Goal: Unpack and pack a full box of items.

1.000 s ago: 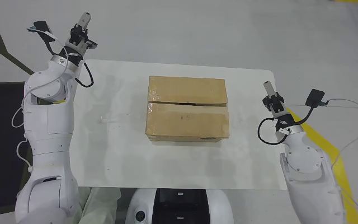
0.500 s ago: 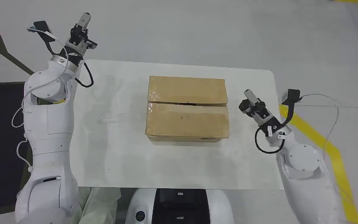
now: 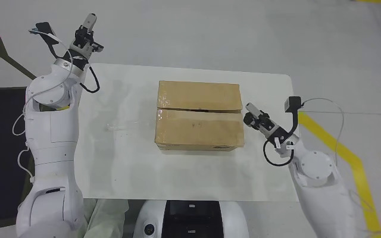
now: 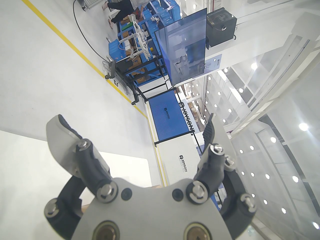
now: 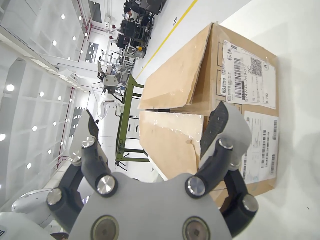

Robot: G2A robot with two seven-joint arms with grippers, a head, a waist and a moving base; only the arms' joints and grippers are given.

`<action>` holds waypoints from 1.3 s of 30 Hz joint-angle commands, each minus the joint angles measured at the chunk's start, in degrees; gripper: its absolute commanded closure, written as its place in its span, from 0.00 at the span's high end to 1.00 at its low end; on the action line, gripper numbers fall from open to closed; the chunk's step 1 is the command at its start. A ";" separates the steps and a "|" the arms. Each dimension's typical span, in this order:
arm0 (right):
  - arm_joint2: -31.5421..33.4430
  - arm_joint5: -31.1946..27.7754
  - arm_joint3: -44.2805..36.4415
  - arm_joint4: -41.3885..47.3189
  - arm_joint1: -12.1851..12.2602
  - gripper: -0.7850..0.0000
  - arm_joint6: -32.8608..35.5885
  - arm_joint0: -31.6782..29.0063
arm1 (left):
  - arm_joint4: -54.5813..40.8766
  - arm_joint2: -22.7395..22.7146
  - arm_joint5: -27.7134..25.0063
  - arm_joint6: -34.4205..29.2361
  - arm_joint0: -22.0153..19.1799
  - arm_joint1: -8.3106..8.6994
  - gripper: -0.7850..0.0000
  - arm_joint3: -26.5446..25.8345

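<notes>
A brown cardboard box (image 3: 199,115) sits in the middle of the white table (image 3: 119,154), its two top flaps folded down with a seam between them. In the right wrist view the box (image 5: 180,81) has white labels on its side and its flaps stand slightly raised. My right gripper (image 3: 250,112) is open just off the box's right end, at top-edge height; in its own view the open gripper (image 5: 155,126) has nothing between its fingers. My left gripper (image 3: 89,22) is raised beyond the table's far left corner, and stands open (image 4: 133,132) and empty.
A small pale mark or scrap (image 3: 112,126) lies on the table left of the box. Bare tabletop surrounds the box on all sides. A yellow floor line (image 3: 333,143) runs past the table's right side.
My right arm has swung in from the table's right edge toward the box, its gripper now close to the box's right end. The left arm and the box have stayed put.
</notes>
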 commanded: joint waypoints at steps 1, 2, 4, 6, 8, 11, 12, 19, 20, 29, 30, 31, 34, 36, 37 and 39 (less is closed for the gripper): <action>-0.34 0.46 0.20 -0.34 0.02 1.00 0.13 0.25 | 0.00 0.00 0.00 0.00 0.00 0.00 1.00 0.00; -0.48 0.59 0.19 -0.56 0.04 1.00 0.25 0.37 | 0.00 0.00 0.00 0.00 0.00 0.00 1.00 0.00; -0.73 0.74 0.13 -0.70 0.07 1.00 0.53 0.51 | 0.00 0.00 0.00 0.00 0.00 0.00 1.00 0.00; -0.91 0.81 0.07 -0.53 0.10 1.00 0.93 0.59 | 0.00 0.00 0.00 0.00 0.00 0.00 1.00 0.00; -1.06 0.88 -0.01 -0.24 0.14 1.00 1.36 0.63 | 0.00 0.00 0.00 0.00 0.00 0.00 1.00 0.00; -1.24 0.61 -0.19 1.26 0.15 1.00 1.96 0.62 | 0.00 0.00 0.00 0.00 0.00 0.00 1.00 0.00; -1.24 0.36 -0.22 2.15 0.14 1.00 2.25 0.62 | 0.00 0.00 0.00 0.00 0.00 0.00 1.00 0.00; -0.37 -0.79 -0.63 6.32 0.31 1.00 4.25 0.47 | 0.00 0.00 0.00 0.00 0.00 0.00 1.00 0.00; -0.18 -0.92 -0.71 6.79 0.35 1.00 4.54 0.40 | 0.00 0.00 0.00 0.00 0.00 0.00 1.00 0.00; 1.06 -2.43 -2.09 11.42 0.68 1.00 7.80 -0.37 | 0.00 0.00 0.00 0.00 0.00 0.00 1.00 0.00; 1.19 -2.66 -2.30 11.92 0.73 1.00 8.38 -0.45 | 0.00 0.00 0.00 0.00 0.00 0.00 1.00 0.00; 1.40 -2.79 -2.46 12.14 0.80 1.00 8.92 -0.53 | 0.00 0.00 0.00 0.00 0.00 0.00 1.00 0.00; 2.12 -2.97 -3.35 13.08 1.01 1.00 10.47 -0.93 | 0.00 0.00 0.00 0.00 0.00 0.00 1.00 0.00; 2.58 -3.18 -3.99 13.66 1.17 1.00 11.90 -1.23 | 0.00 0.00 0.00 0.00 0.00 0.00 1.00 0.00; 2.77 -3.31 -4.30 14.13 1.24 1.00 12.62 -1.39 | 0.00 0.00 0.00 0.00 0.00 0.00 1.00 0.00; 3.13 -3.63 -4.97 15.03 1.38 1.00 13.88 -1.77 | 0.00 0.00 0.00 0.00 0.00 0.00 1.00 0.00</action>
